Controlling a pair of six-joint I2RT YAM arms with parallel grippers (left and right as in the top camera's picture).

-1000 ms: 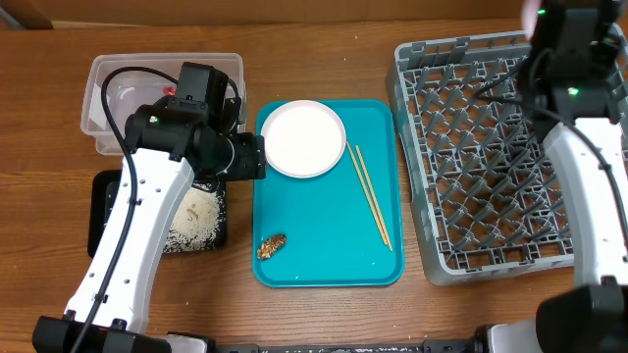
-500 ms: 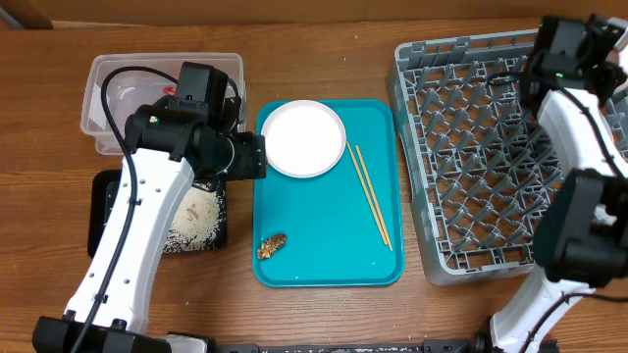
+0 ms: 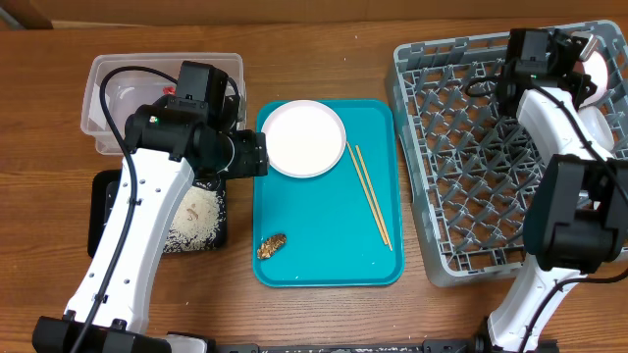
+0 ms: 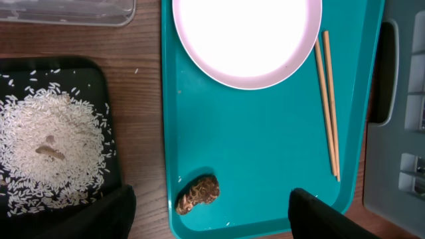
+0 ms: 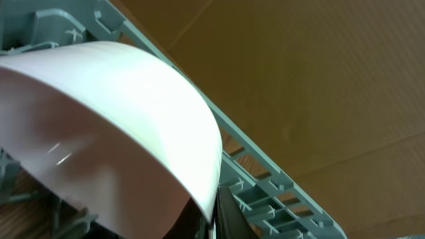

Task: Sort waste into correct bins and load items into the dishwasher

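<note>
My left gripper is open and empty, hovering beside the plate, farther back than the brown food lump at the near end of the teal tray. The white-pinkish plate and the wooden chopsticks also lie on that tray. White rice covers the black tray. The clear tub stands behind it, with a small red bit inside. My right gripper is shut on the rim of a white bowl, held over the far right corner of the grey dish rack.
The left arm stretches over the black tray and part of the clear tub. The rack's far edge runs close under the bowl, with brown cardboard behind it. Bare wooden table lies in front of the trays.
The right arm has swung in from the frame's top right edge and down over the rack's far right corner, the bowl now showing. The left arm has not moved.
</note>
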